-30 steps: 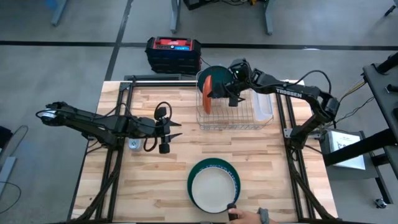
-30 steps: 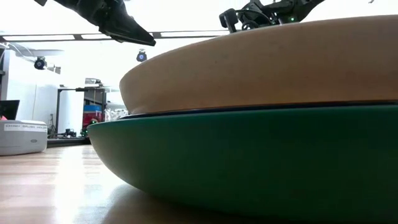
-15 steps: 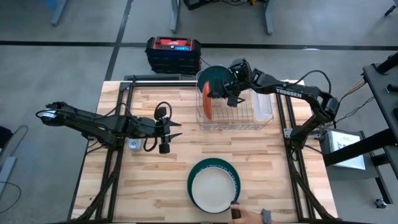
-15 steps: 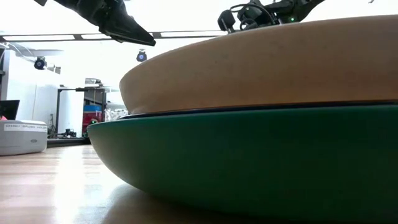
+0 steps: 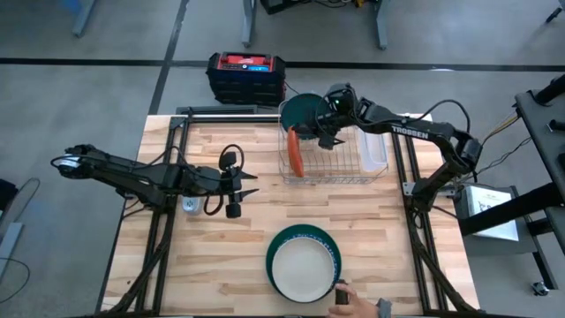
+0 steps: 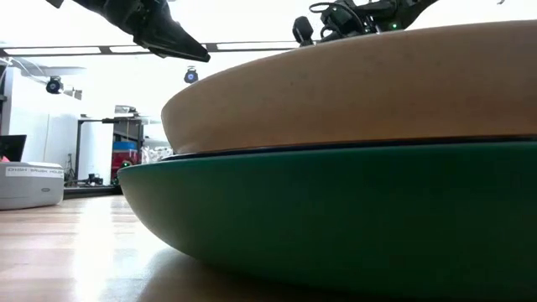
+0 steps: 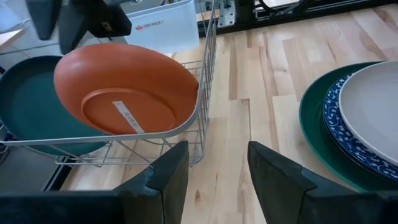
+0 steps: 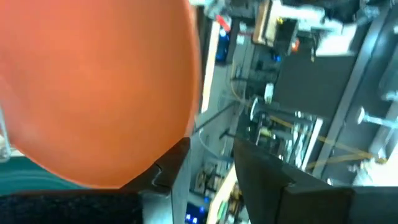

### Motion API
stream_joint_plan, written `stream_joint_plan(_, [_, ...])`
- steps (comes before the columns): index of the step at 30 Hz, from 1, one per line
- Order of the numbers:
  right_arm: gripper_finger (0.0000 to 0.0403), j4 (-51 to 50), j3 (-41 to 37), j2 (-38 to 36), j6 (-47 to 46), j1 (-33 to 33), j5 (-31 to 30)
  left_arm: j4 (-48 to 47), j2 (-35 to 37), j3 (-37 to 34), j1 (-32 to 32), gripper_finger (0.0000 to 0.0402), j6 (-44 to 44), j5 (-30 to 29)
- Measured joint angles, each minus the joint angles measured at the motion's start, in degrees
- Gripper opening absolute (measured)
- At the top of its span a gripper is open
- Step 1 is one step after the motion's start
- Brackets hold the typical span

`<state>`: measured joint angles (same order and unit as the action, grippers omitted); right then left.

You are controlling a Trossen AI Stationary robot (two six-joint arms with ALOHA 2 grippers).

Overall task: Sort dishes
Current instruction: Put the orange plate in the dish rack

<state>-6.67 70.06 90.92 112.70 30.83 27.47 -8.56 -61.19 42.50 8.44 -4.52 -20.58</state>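
Orange plate (image 7: 134, 93) stands on edge in wire rack (image 7: 205, 81), underside labelled.

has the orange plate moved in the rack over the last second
Yes. In the high view the orange plate has dropped lower in the wire rack, sliding down away from the dark green plate behind it.

The high view looks straight down on the whole table (image 5: 221, 256), taking in both arms, the wire rack (image 5: 331, 163) and the stacked plates (image 5: 304, 261). The low view sits at tabletop height, so close to that stack (image 6: 352, 168) that it fills the picture. Each wrist view looks past its own fingers: the left at the rack (image 7: 205, 81) and stack, the right pressed near the orange plate (image 8: 93, 87).
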Motion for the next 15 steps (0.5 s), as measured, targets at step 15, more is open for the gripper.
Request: stream_joint_plan(15, [0.0101,3.1,0.0,-5.6,-13.4,1.0,-4.7,0.0,0.0,0.0,0.0,0.0155,0.6,0.0])
